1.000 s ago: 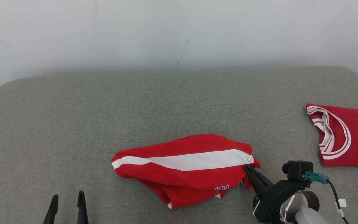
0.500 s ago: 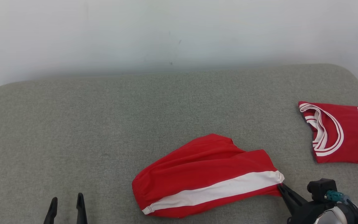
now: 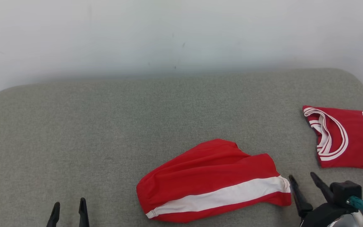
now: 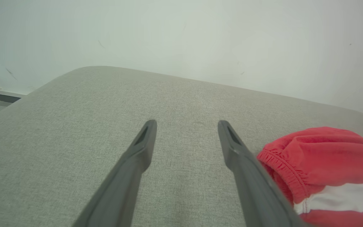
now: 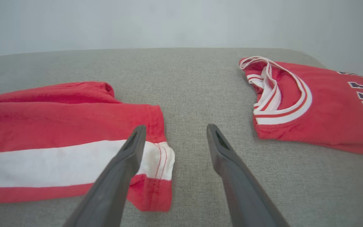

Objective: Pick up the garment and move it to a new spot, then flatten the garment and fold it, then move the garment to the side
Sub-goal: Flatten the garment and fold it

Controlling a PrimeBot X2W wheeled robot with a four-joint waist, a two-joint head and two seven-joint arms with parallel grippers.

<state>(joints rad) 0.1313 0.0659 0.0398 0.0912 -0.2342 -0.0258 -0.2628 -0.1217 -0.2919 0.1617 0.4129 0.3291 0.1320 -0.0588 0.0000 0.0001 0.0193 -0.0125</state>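
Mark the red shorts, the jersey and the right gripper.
red shorts (image 3: pixel 213 176), head view, red cloth above the white stripe.
jersey (image 3: pixel 358 142), head view, red panel between collar and lettering.
right gripper (image 3: pixel 302 175), head view, midway between its open fingertips.

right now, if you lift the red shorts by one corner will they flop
Likely floppy: the red shorts lie in soft folds, so they'd probably drape from a corner. Pushed, they'd probably bunch rather than slide on the woven grey cushion.

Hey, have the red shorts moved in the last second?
Yes. The red shorts shifted to the robot's right, narrowing the gap to the jersey lying at the far right.
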